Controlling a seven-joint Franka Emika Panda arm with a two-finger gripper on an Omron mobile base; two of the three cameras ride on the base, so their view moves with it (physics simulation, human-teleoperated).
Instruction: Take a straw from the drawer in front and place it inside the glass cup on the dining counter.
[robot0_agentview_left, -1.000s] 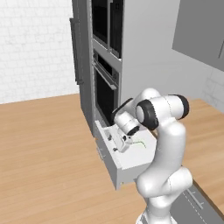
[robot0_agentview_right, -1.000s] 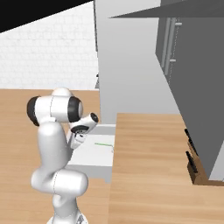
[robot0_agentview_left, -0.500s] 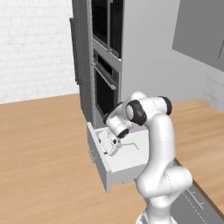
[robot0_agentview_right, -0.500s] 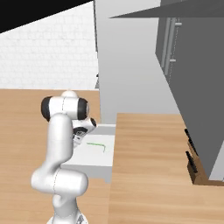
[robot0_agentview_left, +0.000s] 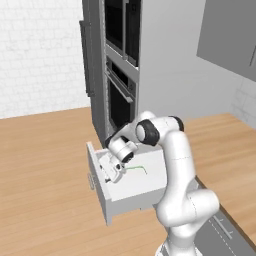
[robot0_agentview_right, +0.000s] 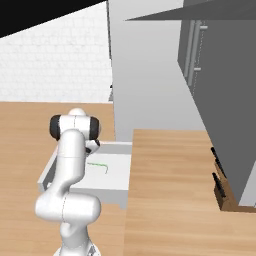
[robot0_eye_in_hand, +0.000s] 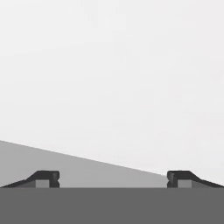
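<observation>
Two fingertips seen wide apart in hand view, nothing clamped between. Gripper low inside open drawer, fingers hard to resolve in base views. Straw seen as thin green line, bent at one end, lying on drawer floor just beside gripper.

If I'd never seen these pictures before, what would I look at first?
Probably the big white robot arm bending down from the lower right into the open drawer under the tall dark ovens. Its tool hangs open near the drawer's front left, holding nothing. Next, the thin green straw lying on the pale drawer floor, beside the tool.
</observation>
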